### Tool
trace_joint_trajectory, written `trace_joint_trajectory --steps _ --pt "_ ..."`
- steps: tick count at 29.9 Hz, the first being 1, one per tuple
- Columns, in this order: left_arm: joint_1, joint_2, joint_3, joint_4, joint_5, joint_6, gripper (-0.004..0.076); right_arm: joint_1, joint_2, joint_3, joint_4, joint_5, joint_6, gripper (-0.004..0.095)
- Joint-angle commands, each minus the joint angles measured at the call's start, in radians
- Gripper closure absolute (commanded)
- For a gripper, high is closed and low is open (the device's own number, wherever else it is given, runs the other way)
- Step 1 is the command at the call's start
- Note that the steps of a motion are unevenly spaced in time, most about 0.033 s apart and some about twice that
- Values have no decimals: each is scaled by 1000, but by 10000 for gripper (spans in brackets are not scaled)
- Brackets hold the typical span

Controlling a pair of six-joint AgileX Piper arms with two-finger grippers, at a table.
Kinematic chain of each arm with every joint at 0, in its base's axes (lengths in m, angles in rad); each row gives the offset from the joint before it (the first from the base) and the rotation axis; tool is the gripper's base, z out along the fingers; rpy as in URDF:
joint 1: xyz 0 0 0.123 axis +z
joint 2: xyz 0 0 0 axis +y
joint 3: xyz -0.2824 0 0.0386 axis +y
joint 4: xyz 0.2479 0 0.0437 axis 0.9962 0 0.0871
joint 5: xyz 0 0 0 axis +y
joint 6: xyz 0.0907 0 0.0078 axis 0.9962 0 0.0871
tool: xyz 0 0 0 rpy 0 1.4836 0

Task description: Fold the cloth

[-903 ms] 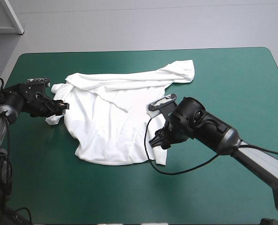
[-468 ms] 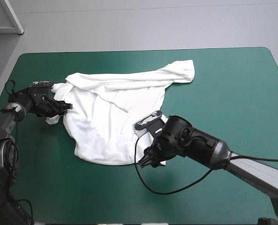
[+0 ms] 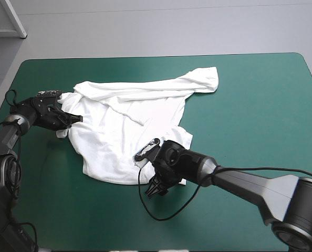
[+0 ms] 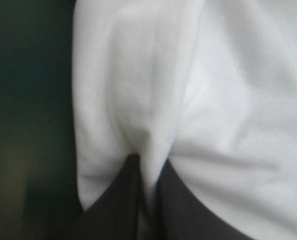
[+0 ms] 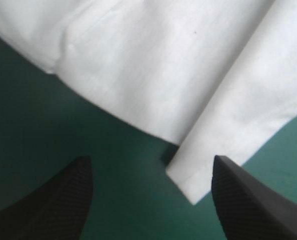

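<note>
- left gripper (image 3: pixel 66 119) is at the T-shirt's (image 3: pixel 124 126) left edge, low over the teal-green cover (image 3: pixel 250 131). In its wrist view the black fingers (image 4: pixel 116 205) are all but closed, pinching a ridge of white fabric between them.
- T-shirt lies left of table centre, mostly spread flat with some creases. One sleeve (image 3: pixel 204 79) reaches toward the far right. The left edge is bunched up by the left gripper.
- right gripper (image 3: pixel 156 186) is at the shirt's near edge, right of its middle. Its tips are hard to see from above, probably down near the cover.
- in the right wrist view, its fingers (image 5: pixel 63 200) stand wide apart and grip nothing. A folded hem corner (image 5: pixel 203 160) lies flat on the cover between them.
</note>
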State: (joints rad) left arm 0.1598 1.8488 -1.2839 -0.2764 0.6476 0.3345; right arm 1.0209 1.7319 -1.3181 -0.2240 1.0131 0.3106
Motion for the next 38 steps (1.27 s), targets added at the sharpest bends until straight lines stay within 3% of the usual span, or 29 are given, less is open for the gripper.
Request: trace_joint_trajectory --steps 1,8,11,13,18,24,28,34,38 --pt "-3 -28 -14 -6 32 7 734 -1 26 -19 -91 -61 6 274" --pt "-3 -28 -14 -4 46 12 734 -4 92 -19 -102 -118 6 275" --pt "-3 -28 -14 -4 59 12 734 -15 110 -19 -67 -123 -14 321" --pt "-3 -28 -14 -4 64 12 734 -32 122 -14 -1 -138 -53 445" --pt "-3 -28 -14 -4 60 12 734 -71 124 64 110 -274 -77 924" --pt "-3 -30 -24 -6 50 12 734 -83 111 100 108 -312 -58 926" --pt "-3 -75 -70 -21 97 12 734 -83 29 96 21 -280 2 926" --pt "-3 -235 -198 -113 165 12 734 -83 -203 56 -305 -100 200 926" --pt "-3 -357 -347 -143 234 12 734 -83 -351 -45 -455 16 224 926"
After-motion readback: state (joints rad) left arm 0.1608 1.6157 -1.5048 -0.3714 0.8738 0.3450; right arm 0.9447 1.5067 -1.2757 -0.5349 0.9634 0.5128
